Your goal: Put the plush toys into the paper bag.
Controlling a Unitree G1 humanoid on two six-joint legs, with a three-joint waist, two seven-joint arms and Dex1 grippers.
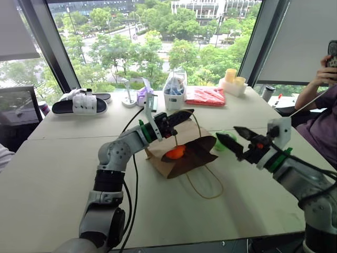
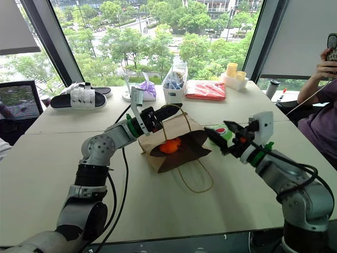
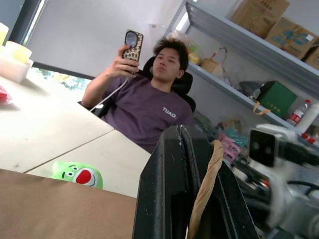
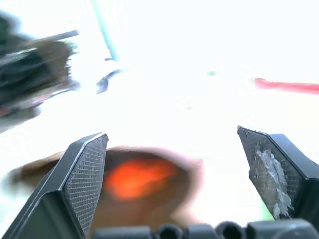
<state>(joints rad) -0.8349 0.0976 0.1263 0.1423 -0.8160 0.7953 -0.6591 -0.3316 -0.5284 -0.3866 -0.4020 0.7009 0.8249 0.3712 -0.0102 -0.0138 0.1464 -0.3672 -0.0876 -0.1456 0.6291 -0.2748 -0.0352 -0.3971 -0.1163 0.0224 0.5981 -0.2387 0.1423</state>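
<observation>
Brown paper bag (image 1: pixel 181 150) lies open on the table (image 1: pixel 63 158), its handle (image 3: pixel 204 191) pinched by the left gripper (image 1: pixel 181 117). The orange toy (image 1: pixel 175 153) sits inside it. The green toy (image 2: pixel 224 132) lies just behind the spread, empty right gripper (image 1: pixel 231 138). A seated person (image 1: pixel 321 113) holds a phone beyond.

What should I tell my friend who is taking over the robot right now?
Left claw: shut on the paper bag's handle, holding the bag's mouth up.
Right claw: open and empty, in the air to the right of the bag.
Paper bag: lying on the table, mouth open toward the robot.
Orange plush toy: inside the bag. That one is done.
Green plush toy: on the table just right of the bag, behind the right claw. It is left to do.
Next, probably: pick up the green toy with the right claw and put it in the bag.
</observation>
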